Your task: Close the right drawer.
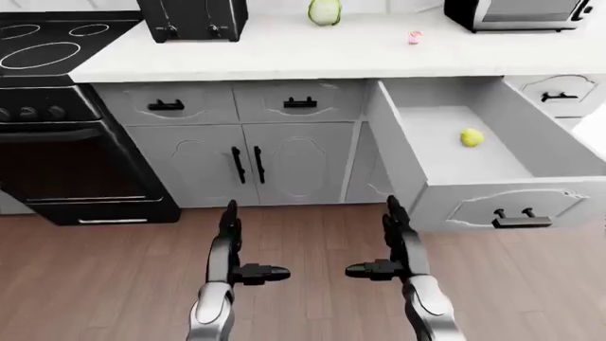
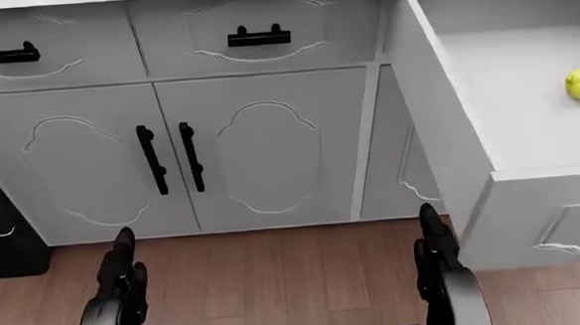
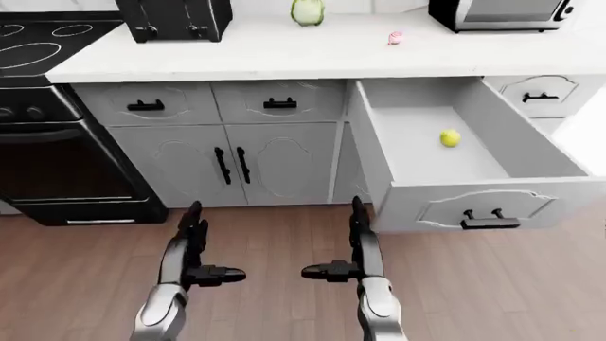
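- Drawer (image 1: 474, 153) stands pulled far out of the pale grey cabinet run, up and to the right of the right hand (image 1: 393, 245) in the left-eye view, apart from it.
- Its front panel carries a raised curved moulding and a black bar handle (image 1: 521, 219), which sits to the right of the right hand and a little above its thumb.
- Inside, on the plain grey floor of the drawer, lies a small yellow-green lemon (image 1: 472, 138), alone and away from the walls.
- The right hand is released: its fingers point straight up, the thumb sticks out sideways toward the left hand (image 1: 232, 245), and it grasps nothing.
- The left hand mirrors it, also released and empty, with fingers upright and thumb pointing toward the right hand.
- Both hands hang over the wooden floor (image 1: 303, 305), below the cabinet doors (image 1: 248, 165).
- Above the hands the white tabletop (image 1: 284, 53) carries a black toaster (image 1: 194, 19), a pale green rounded thing (image 1: 324, 11), a small pink item (image 1: 414, 38) and a microwave (image 1: 526, 13).
- Up and left of the left hand stands a black oven (image 1: 66, 142).
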Controlling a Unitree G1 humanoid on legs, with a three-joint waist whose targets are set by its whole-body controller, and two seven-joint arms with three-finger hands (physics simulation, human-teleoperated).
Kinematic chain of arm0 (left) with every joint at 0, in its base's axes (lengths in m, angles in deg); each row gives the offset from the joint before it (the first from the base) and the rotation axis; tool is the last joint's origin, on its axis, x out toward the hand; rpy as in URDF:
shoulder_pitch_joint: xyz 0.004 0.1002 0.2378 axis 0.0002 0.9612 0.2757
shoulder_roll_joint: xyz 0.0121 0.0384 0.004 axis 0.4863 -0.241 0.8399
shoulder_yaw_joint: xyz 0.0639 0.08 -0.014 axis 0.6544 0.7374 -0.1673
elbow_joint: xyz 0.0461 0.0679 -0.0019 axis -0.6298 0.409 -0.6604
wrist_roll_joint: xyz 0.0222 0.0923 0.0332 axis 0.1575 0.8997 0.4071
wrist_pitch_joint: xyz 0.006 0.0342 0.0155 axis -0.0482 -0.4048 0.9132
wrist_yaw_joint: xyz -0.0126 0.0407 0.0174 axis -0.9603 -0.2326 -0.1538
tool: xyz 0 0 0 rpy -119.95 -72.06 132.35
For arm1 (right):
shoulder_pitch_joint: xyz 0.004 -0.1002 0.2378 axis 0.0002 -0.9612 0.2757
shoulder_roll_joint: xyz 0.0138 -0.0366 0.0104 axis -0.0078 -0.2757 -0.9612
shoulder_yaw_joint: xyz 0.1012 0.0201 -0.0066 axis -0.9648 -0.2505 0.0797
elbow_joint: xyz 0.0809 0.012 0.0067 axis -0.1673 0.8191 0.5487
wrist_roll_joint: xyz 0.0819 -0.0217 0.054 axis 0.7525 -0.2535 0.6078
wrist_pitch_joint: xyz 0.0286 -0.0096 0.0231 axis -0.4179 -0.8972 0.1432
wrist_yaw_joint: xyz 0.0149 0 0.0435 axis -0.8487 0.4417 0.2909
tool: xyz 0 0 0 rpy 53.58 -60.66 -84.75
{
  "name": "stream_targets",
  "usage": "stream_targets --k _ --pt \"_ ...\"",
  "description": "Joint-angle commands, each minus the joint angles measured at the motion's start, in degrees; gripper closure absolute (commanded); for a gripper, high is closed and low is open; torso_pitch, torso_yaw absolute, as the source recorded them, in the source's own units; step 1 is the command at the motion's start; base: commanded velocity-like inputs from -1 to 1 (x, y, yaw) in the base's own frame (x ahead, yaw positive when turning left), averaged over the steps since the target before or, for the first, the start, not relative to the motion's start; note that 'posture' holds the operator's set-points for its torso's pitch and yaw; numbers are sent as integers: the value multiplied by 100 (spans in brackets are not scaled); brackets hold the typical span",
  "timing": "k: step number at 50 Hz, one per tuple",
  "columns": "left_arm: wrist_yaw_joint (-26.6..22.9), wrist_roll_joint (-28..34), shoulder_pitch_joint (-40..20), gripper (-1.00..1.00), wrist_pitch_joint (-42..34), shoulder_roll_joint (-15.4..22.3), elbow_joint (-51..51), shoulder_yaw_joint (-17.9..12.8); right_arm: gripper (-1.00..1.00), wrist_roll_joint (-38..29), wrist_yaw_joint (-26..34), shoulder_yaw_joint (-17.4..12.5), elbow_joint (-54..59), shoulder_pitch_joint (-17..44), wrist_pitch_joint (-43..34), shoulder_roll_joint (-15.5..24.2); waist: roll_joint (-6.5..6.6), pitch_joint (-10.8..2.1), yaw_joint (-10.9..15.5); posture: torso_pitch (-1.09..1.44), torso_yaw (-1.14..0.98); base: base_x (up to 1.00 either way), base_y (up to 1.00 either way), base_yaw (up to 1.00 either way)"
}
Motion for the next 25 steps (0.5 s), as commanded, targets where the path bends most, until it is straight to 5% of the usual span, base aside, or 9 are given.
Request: stream_targets --k 1,3,4,5,7,8,20,25 --pt "10 34 -180 -100 443 6 -377 29 -100 -40 -75 2 -388 213 320 7 -45 -5 -12 0 0 0 0 0" --pt "15 10 -200 -100 420 9 -381 6 -100 -56 -90 24 -458 192 281 2 -7 -352 44 0 0 0 0 0" --pt "21 1 -202 -100 444 5 -378 1 -100 -63 -88 30 -445 195 278 3 -8 -301 44 0 0 0 0 0" --pt "38 7 -200 -100 461 4 -384 0 -100 -65 -85 28 -415 205 284 7 -37 -99 41 0 0 0 0 0" --pt "46 3 -250 -100 565 2 -247 -3 -100 -80 -106 18 -427 185 292 11 -45 -395 41 0 0 0 0 0" --pt "50 -8 -278 -100 598 3 -188 -8 -100 -109 -132 26 -533 146 264 8 -46 -426 45 0 0 0 0 0" --pt "267 -114 -893 -100 759 118 691 -189 -100 -14 -164 -229 -428 191 246 107 -32 -510 43 0 0 0 0 0" --pt "353 21 -1107 -100 326 167 304 -147 -100 -53 -113 -317 -1057 447 -557 238 -42 -555 51 0 0 0 0 0"
